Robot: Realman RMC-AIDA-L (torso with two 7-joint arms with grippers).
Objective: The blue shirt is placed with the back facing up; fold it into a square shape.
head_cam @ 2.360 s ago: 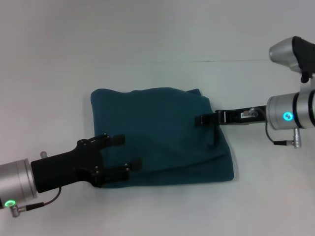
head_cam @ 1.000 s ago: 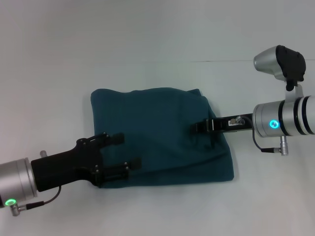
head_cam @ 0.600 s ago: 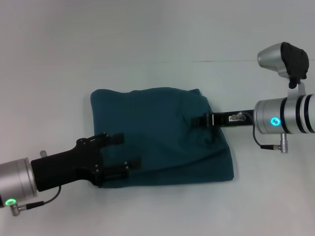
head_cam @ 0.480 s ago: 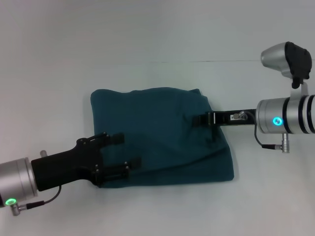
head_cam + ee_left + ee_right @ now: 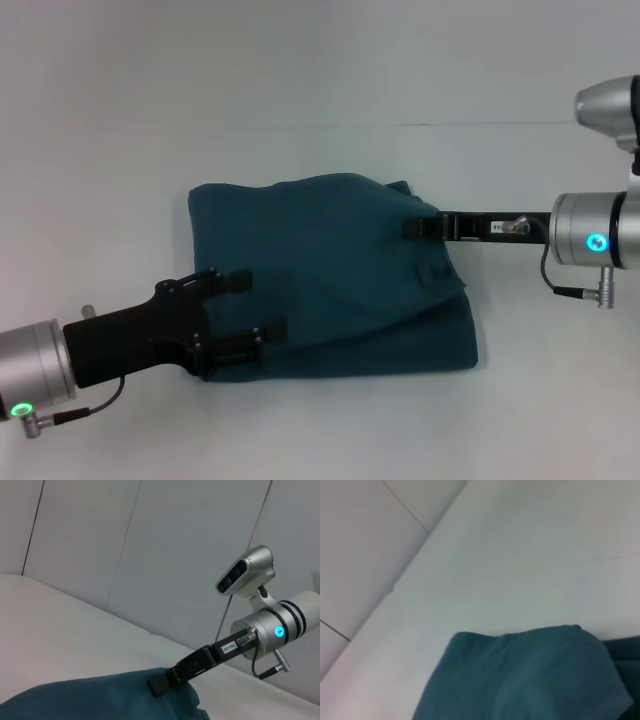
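The blue shirt (image 5: 330,265) lies folded into a rough rectangle in the middle of the white table, plain side up. My left gripper (image 5: 248,308) is open, with its two black fingers spread over the shirt's near left corner. My right gripper (image 5: 412,228) reaches in from the right and is shut on the shirt's top layer at the far right edge, holding that edge raised a little. The left wrist view shows the shirt (image 5: 100,700) with the right gripper (image 5: 159,685) at its edge. The right wrist view shows part of the shirt, with the table and the wall beyond it.
The white table (image 5: 300,80) stretches around the shirt on all sides, with a thin seam running across behind the shirt. A pale panelled wall (image 5: 100,555) stands beyond the table.
My right gripper has moved up, and the shirt's far right edge has risen and shifted with it. The left arm has not moved.
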